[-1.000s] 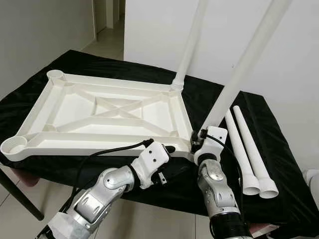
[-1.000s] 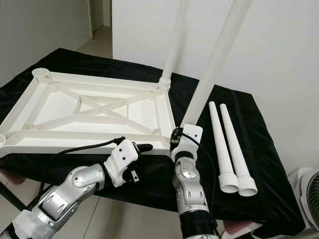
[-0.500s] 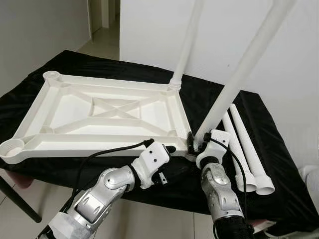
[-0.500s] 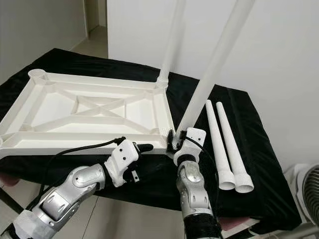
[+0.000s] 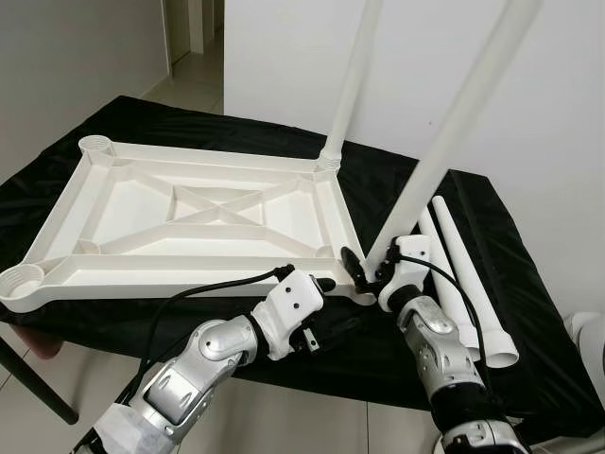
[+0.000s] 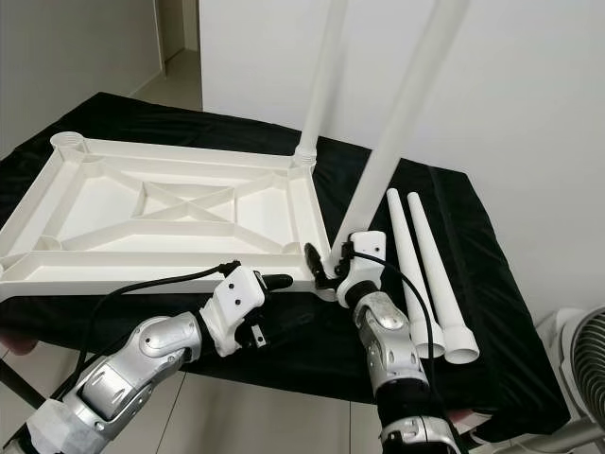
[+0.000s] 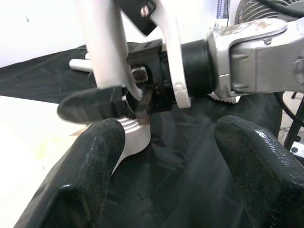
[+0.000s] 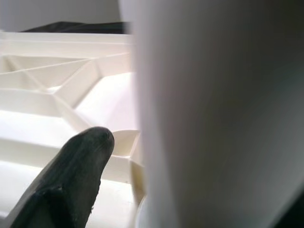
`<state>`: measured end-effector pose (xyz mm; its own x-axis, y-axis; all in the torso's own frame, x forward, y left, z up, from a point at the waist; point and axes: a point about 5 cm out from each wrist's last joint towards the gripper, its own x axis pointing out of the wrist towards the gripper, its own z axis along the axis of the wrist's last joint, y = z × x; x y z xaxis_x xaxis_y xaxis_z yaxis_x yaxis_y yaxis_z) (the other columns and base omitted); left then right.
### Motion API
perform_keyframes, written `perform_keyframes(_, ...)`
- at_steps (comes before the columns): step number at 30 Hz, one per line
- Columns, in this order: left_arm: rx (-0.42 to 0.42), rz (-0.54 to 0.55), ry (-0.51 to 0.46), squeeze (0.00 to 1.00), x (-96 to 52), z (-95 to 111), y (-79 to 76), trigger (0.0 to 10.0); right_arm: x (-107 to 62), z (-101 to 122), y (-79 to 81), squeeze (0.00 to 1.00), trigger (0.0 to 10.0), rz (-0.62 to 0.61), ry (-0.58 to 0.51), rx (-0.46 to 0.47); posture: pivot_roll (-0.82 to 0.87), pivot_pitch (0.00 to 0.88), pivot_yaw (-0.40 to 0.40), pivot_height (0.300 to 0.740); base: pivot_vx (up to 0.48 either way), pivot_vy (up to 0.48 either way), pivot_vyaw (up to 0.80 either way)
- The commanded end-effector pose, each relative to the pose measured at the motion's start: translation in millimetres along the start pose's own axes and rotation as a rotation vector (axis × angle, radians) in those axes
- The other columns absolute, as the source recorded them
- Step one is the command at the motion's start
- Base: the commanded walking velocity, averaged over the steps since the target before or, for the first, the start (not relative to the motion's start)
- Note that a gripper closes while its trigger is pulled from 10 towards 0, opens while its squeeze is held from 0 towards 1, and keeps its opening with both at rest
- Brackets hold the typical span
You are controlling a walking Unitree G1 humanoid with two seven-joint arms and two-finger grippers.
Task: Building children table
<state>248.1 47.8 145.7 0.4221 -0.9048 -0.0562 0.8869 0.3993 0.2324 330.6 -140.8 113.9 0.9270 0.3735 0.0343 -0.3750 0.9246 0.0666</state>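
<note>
Tabletop point(image 5: 203, 213), inverted on desk point(image 5: 473, 203): right gripper point(image 5: 369, 270), fingers open around near-corner leg point(image 5: 444, 142), has shifted rightward, seating it; left gripper point(image 5: 326, 284) fingers wide beside corner

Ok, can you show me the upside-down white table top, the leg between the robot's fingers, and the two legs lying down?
table top point(image 5: 203, 210): left eye view, central cross ribs.
leg between the fingers: left eye view, mid-shaft.
spare legs point(image 5: 463, 265): left eye view, middle of the pair.
</note>
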Motion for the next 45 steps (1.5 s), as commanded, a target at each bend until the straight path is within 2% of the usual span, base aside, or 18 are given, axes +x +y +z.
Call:
perform_keyframes(1, 0.012, -0.103, 0.000, 0.00, 2.4, 2, -7.5, 10.0, 1.9, 0, -3.5, 0.00, 10.0, 0.034, 0.011, -0.035, 0.01, 0.000, -0.126, 0.740, 0.000, 0.000, 0.00)
perform_keyframes(2, 0.012, -0.103, -0.002, 0.00, 2.8, 3, -7.3, 10.0, 3.4, -1, -3.0, 0.00, 10.0, 0.059, 0.014, -0.044, 0.01, 0.000, -0.125, 0.740, 0.000, 0.000, 0.00)
perform_keyframes(3, 0.012, -0.103, -0.002, 0.00, 2.9, 3, -7.0, 10.0, 4.5, -2, -2.2, 0.00, 5.7, 0.081, 0.021, -0.050, 0.01, 0.000, -0.124, 0.740, 0.000, 0.000, 0.00)
perform_keyframes(5, 0.012, -0.103, -0.003, 0.00, 2.9, 3, -6.8, 10.0, 5.1, -3, -1.7, 0.00, 5.7, 0.094, 0.025, -0.053, 0.01, 0.000, -0.124, 0.740, 0.000, 0.000, 0.00)
perform_keyframes(6, 0.014, -0.101, -0.003, 0.00, 2.8, 4, -6.5, 10.0, 5.7, -4, -1.6, 0.00, 0.0, 0.111, 0.030, -0.060, 0.02, 0.000, -0.126, 0.740, 0.000, 0.000, 0.00)
perform_keyframes(17, 0.016, -0.092, -0.001, 0.00, 2.2, 4, -4.6, 10.0, 3.3, -10, -7.5, 0.00, 0.0, 0.122, 0.049, -0.069, 0.02, 0.000, -0.129, 0.740, 0.000, 0.000, 0.00)
perform_keyframes(18, 0.016, -0.093, -0.001, 0.00, 2.3, 3, -4.6, 10.0, 2.3, -12, -9.2, 0.00, 5.0, 0.101, 0.059, -0.067, 0.01, 0.000, -0.127, 0.740, 0.000, 0.000, 0.00)
perform_keyframes(20, 0.016, -0.093, 0.000, 0.00, 2.4, 3, -4.6, 10.0, 1.6, -13, -10.3, 0.00, 5.0, 0.086, 0.066, -0.066, 0.01, 0.000, -0.127, 0.740, 0.000, 0.000, 0.00)
perform_keyframes(21, 0.016, -0.094, 0.000, 0.00, 2.5, 3, -4.5, 10.0, 1.4, -14, -10.4, 0.00, 10.0, 0.080, 0.062, -0.058, 0.01, 0.000, -0.127, 0.740, 0.000, 0.000, 0.00)
perform_keyframes(33, 0.024, -0.072, -0.001, 0.00, 3.4, 3, 0.7, 10.0, -2.1, -20, -5.9, 0.00, 10.0, -0.115, 0.084, -0.033, 0.00, 0.000, -0.136, 0.740, 0.000, 0.000, 0.00)
perform_keyframes(35, 0.024, -0.072, -0.001, 0.00, 3.4, 3, 0.7, 10.0, -2.1, -20, -5.9, 0.00, 10.0, -0.115, 0.084, -0.033, 0.00, 0.000, -0.136, 0.740, 0.000, 0.000, 0.00)
perform_keyframes(37, 0.024, -0.071, 0.002, 0.00, 3.2, 2, -0.4, 10.0, -7.7, -21, -4.5, 0.00, 10.0, -0.303, 0.085, -0.014, -0.01, 0.000, -0.141, 0.740, 0.000, 0.000, 0.00)
perform_keyframes(39, 0.024, -0.071, 0.002, 0.00, 3.2, 2, -0.4, 10.0, -7.7, -21, -4.5, 0.00, 10.0, -0.303, 0.085, -0.014, -0.01, 0.000, -0.141, 0.740, 0.000, 0.000, 0.00)
perform_keyframes(40, 0.023, -0.072, 0.002, 0.00, 3.2, 2, -1.1, 10.0, -12.8, -22, -3.0, 0.00, 10.0, -0.424, 0.087, 0.010, -0.01, 0.000, -0.143, 0.740, 0.000, 0.000, 0.00)
perform_keyframes(41, 0.023, -0.072, 0.002, 0.00, 3.2, 2, -1.1, 10.0, -12.8, -22, -3.0, 0.00, 10.0, -0.424, 0.087, 0.010, -0.01, 0.000, -0.143, 0.740, 0.000, 0.000, 0.00)
perform_keyframes(42, 0.022, -0.073, 0.001, 0.00, 3.3, 1, -1.7, 10.0, -17.8, -23, -2.6, 0.00, 10.0, -0.514, 0.095, 0.006, -0.01, 0.000, -0.144, 0.740, 0.000, 0.000, 0.00)
perform_keyframes(43, 0.022, -0.073, 0.001, 0.00, 3.3, 1, -1.7, 10.0, -17.8, -23, -2.6, 0.00, 10.0, -0.514, 0.095, 0.006, -0.01, 0.000, -0.144, 0.740, 0.000, 0.000, 0.00)
perform_keyframes(45, 0.021, -0.073, 0.001, 0.00, 3.5, 1, -2.8, 10.0, -26.8, -28, 0.6, 0.00, 10.0, -0.635, 0.119, 0.026, 0.00, 0.000, -0.151, 0.740, 0.000, 0.000, 0.00)
